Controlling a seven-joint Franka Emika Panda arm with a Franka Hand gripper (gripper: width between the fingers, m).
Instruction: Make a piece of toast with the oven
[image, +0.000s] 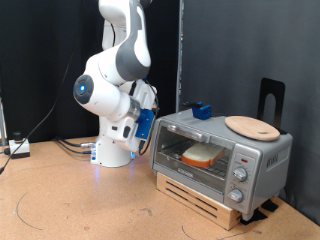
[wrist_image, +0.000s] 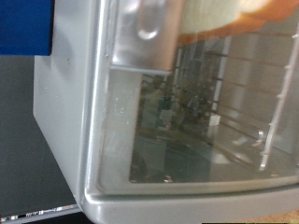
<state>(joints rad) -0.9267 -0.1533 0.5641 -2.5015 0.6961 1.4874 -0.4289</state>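
White arm casing fills your exterior view's left, and the gripper (image: 148, 128) sits just beside the oven's (image: 222, 153) left end; you cannot tell whether its fingers are spread or pressed together. To the right, the piece of toast (image: 203, 155) lies inside on the rack behind the closed glass door. Further right, a round wooden board (image: 252, 127) rests on the oven's top, which stands on a wooden crate on the brown surface (image: 80, 205).

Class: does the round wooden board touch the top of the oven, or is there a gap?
Touching. In the exterior view the round wooden board lies flat on the oven roof, with no gap showing beneath it.
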